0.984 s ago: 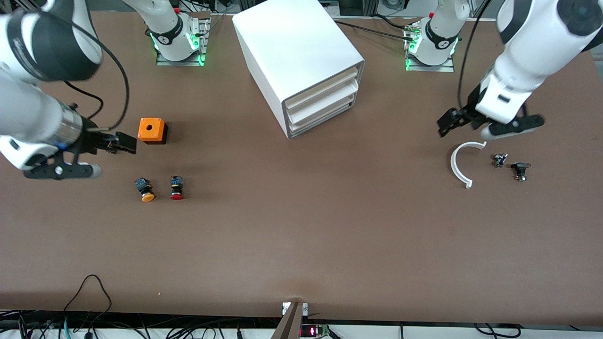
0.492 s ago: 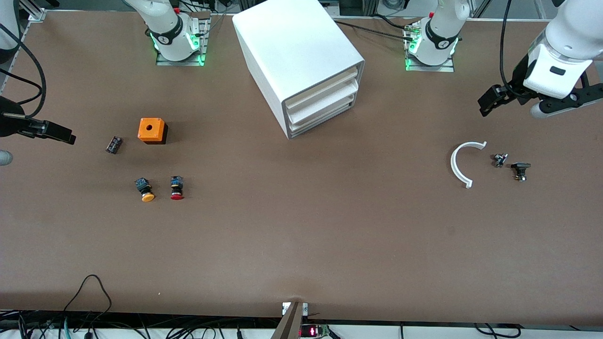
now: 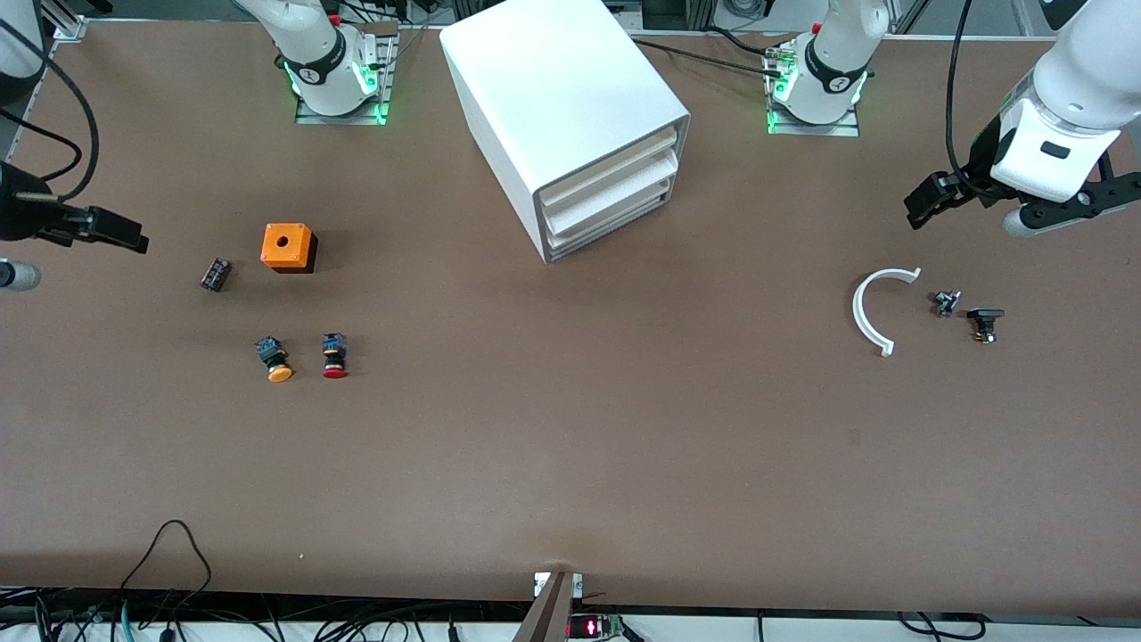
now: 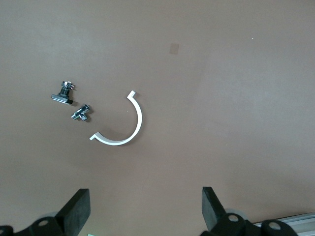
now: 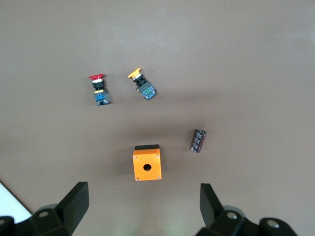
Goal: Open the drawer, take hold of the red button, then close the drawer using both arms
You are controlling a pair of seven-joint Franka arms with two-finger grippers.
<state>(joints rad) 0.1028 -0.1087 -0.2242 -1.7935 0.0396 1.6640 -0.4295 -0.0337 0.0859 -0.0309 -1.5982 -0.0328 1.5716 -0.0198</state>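
White cabinet [image 3: 570, 116] is sitting with its middle drawer [image 3: 615, 193] shut. Both grippers are hanging spread wide and empty: left gripper [image 4: 145, 216] over the table's left-arm end, right gripper [image 5: 142, 211] above the orange box [image 5: 146, 165]. Nearer the front camera, the red button [image 3: 334, 355] is lying beside an orange-capped one [image 3: 274, 358].

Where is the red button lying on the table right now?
The red button lies toward the right arm's end of the table, beside the orange button and nearer to the front camera than the orange box.

Two buttons [image 3: 333, 355] [image 3: 274, 358], one cabinet [image 3: 570, 116], three drawers [image 3: 615, 192]
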